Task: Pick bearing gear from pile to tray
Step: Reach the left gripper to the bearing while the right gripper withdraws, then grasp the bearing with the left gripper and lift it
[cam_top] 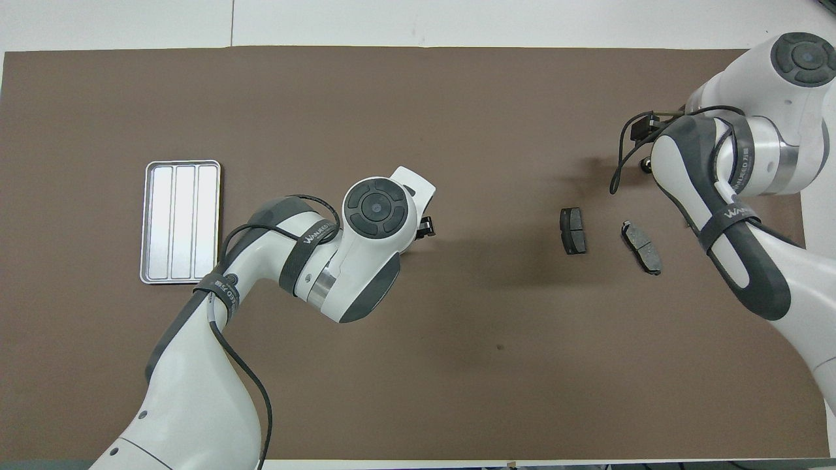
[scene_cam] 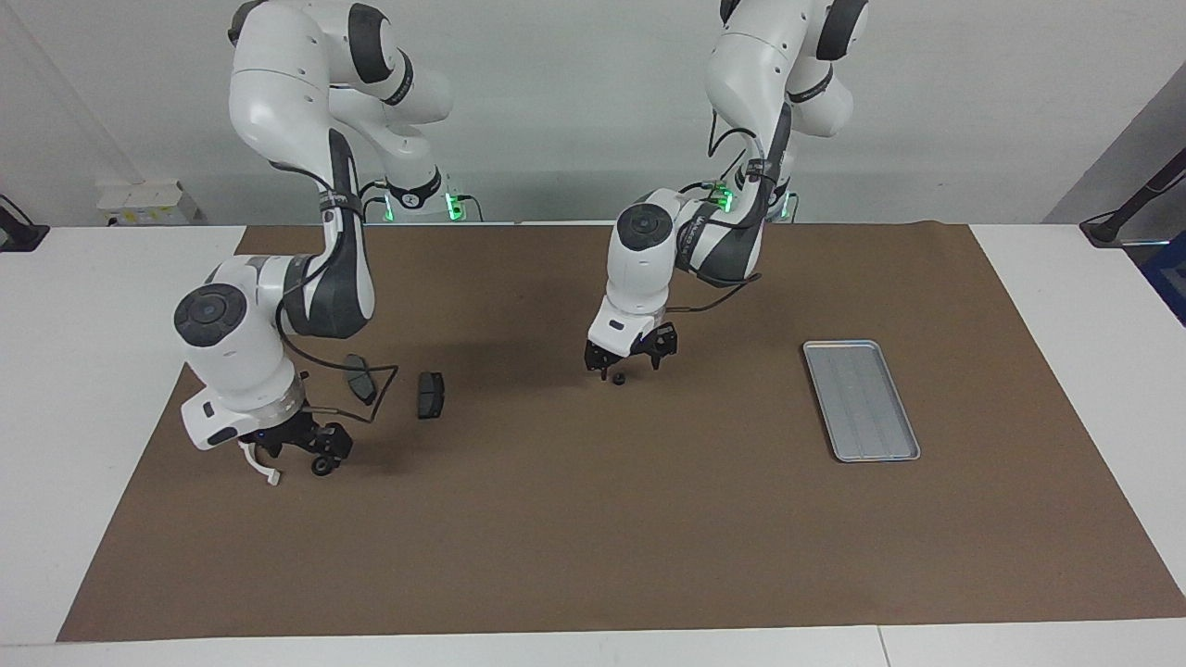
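Silver-grey ridged tray (scene_cam: 862,400); brown mat (scene_cam: 593,537); dark grey pads (scene_cam: 430,395); white arc (scene_cam: 259,468).

The left arm reached out over the middle of the table, its wrist bent down and the left gripper (scene_cam: 630,361) hanging low, fingers spread. The right arm stretched toward its own end, wrist pointing down, the right gripper (scene_cam: 295,446) low, fingers apart.

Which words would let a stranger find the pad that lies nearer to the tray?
Start at the brown mat and go to the right arm's end, where two dark pads lie. The pad toward the tray is blocky and stands clear of the cable; its slimmer neighbour lies slanted.
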Motion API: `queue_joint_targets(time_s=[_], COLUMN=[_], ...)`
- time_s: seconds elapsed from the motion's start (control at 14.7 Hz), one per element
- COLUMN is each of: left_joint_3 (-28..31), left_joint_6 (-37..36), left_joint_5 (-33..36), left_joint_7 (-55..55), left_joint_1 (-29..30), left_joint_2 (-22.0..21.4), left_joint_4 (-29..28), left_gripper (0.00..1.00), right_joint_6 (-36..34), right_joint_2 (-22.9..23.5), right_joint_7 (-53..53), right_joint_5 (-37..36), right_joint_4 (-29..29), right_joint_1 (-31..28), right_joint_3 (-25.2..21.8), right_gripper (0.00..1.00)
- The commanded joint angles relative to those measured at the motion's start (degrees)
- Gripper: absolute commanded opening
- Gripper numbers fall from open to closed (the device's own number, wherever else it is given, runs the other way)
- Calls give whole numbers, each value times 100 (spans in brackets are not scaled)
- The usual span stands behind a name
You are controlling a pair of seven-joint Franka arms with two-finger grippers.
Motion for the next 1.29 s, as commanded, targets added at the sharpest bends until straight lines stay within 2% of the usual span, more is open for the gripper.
queue_joint_targets(time_s=[0.0, 0.2, 1.23], left_joint_3=[90, 90, 108], left_joint_6=[246, 615, 1010], left_joint_5=[-70, -70, -61], left_joint_7=[-51, -42, -16], left_joint_1=[-125, -160, -301], left_joint_2=[-97, -115, -115], left_joint_4=[-294, -488, -787], left_gripper=[100, 100, 99], right_joint_6=[137, 146, 357], right_joint_2=[143, 222, 460], right_joint_7=[245, 623, 1010], right_joint_5=[-29, 41, 120], right_joint_4=[47, 56, -14], right_joint_1=[-33, -6, -112], right_joint_3=[84, 84, 93], right_gripper=[100, 100, 97])
